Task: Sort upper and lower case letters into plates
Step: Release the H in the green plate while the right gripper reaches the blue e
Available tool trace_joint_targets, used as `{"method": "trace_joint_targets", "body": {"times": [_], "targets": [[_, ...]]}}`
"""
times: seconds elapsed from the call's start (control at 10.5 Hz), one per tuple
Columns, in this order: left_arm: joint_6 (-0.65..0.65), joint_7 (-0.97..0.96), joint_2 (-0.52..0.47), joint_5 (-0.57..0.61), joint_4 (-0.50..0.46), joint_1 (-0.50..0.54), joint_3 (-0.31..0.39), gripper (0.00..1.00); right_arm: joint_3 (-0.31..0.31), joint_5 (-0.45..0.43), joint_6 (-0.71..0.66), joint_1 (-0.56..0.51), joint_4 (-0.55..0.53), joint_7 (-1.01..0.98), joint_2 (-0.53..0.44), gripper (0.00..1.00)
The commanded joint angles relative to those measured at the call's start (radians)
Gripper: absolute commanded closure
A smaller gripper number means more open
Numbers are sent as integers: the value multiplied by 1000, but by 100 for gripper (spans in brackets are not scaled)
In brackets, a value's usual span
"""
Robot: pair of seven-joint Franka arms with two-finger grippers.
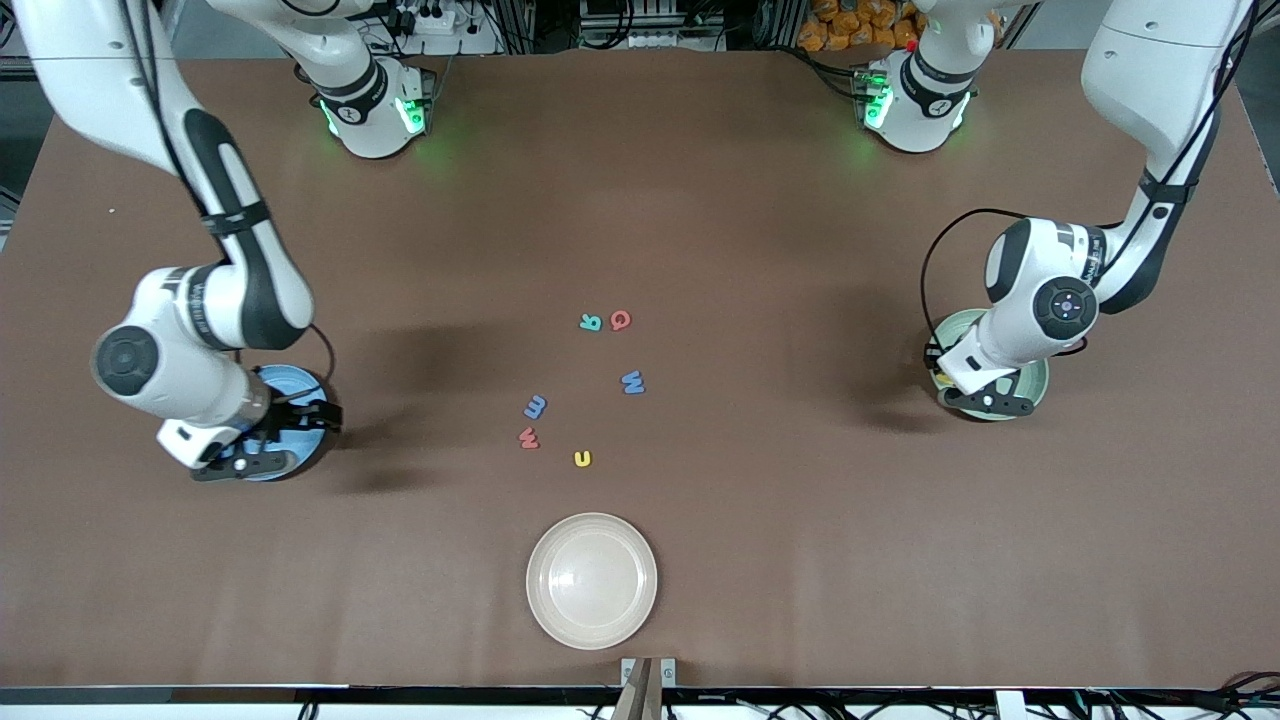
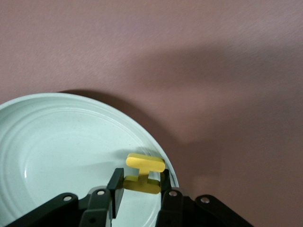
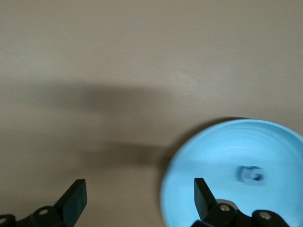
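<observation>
Left gripper (image 2: 139, 187) at lower centre of the left wrist view: fingers pinched on a small flat yellow letter piece (image 2: 144, 171), held on edge just above the inner slope of the pale mint green round plate (image 2: 57, 142), near its rim; the piece's shadow falls on the plate, so it looks carried low for a drop, not yet let go. In the front view this gripper (image 1: 985, 398) sits at right of frame, over the mint plate (image 1: 1035, 385), the wrist covering most of it. Right gripper (image 3: 139, 198) at the bottom of the right wrist view: fingers spread wide, nothing between them; one finger hangs over bare brown table, the other over the edge of the sky blue round plate (image 3: 227, 151), where a small blue letter (image 3: 251, 175) lies flat and blurred, probably just delivered there. Front view puts that gripper (image 1: 255, 455) at lower left, over the blue plate (image 1: 295, 385). Middle of frame, six loose letters wait on the brown table cover (image 1: 700, 200): teal piece (image 1: 590, 322) beside red piece (image 1: 620, 319), blue piece (image 1: 632, 382), blue piece (image 1: 535, 406) just above red piece (image 1: 529, 438), and yellow piece (image 1: 582, 458). Case of each is too small to judge. A cream-white plate (image 1: 545, 610) sits bottom centre, seemingly no part of the sort. Two plates at opposite table ends suit one arm each.
</observation>
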Motion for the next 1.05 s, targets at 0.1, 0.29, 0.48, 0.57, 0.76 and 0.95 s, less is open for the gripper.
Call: {"method": "trace_joint_targets", "body": {"times": [0.1, 0.29, 0.48, 0.57, 0.76, 0.95], "targets": [[-65, -6, -16, -31, 25, 6, -8, 0, -3, -3, 51, 148, 7, 246, 16, 0], [-184, -4, -45, -31, 56, 9, -30, 0, -3, -3, 40, 244, 23, 393, 22, 0], [-244, -7, -62, -59, 100, 11, -75, 0, -5, -8, 45, 326, 26, 507, 48, 0], [-253, -33, -59, -103, 137, 9, -100, 0, -5, -8, 43, 356, 24, 556, 51, 0], [-254, -151, -27, -148, 212, -12, -146, 0, -5, -11, 40, 400, 23, 633, 51, 0], [-247, -268, 36, -145, 269, -100, -152, 0, -5, -13, 49, 407, 26, 634, 62, 0]]}}
